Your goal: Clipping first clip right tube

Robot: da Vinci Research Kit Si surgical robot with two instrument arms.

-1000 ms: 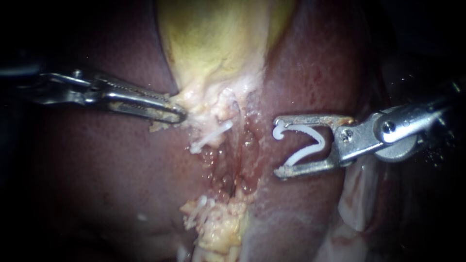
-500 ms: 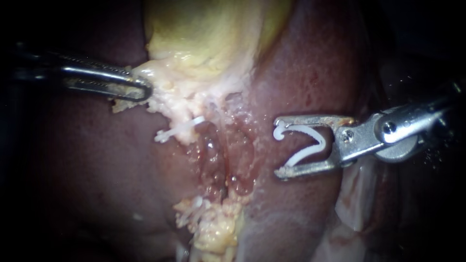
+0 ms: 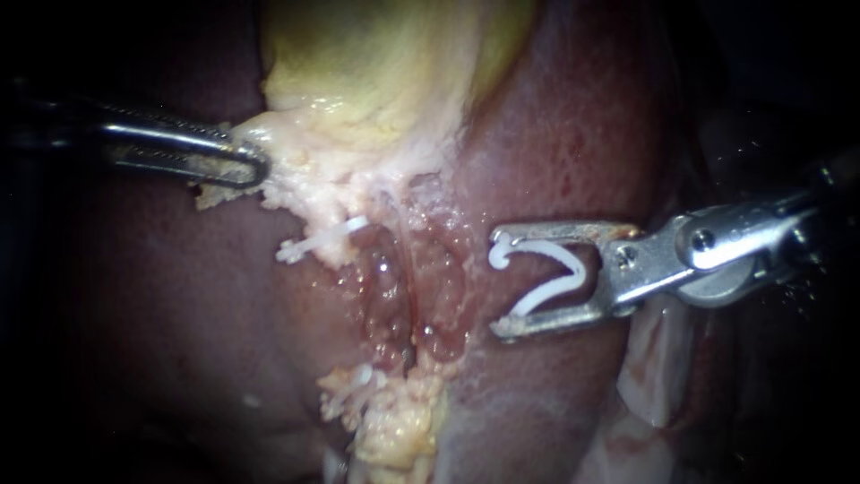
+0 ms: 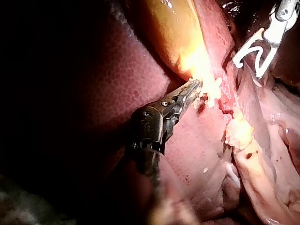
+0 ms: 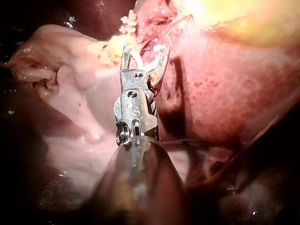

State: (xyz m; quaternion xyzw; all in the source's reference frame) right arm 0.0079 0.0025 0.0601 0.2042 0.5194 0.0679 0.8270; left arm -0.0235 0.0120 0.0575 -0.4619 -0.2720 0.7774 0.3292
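Note:
My right instrument [image 3: 499,284] comes in from the right, its jaws spread wide around an open white clip [image 3: 545,272] that touches both. The jaw tips lie just right of the raw red groove where two reddish tubes [image 3: 388,285] run side by side; the right tube [image 3: 439,289] is bare and outside the clip. My left instrument [image 3: 253,167] is shut on pale tissue [image 3: 296,179] at the foot of the yellow gallbladder [image 3: 376,72], holding it up and to the left. The left wrist view shows those jaws [image 4: 194,89] on that tissue. The right wrist view shows the clip [image 5: 143,58] between its jaws.
Dark red liver [image 3: 573,134] lies on both sides of the groove. A closed white clip sits on the tissue under the held part. A lump of yellow-white fat [image 3: 394,421] sits at the groove's lower end. Pale folded tissue [image 3: 658,367] lies beneath the right instrument.
My left instrument has pulled the gallbladder's foot up and to the left, opening the groove. My right instrument has since edged left and slightly down with the clip.

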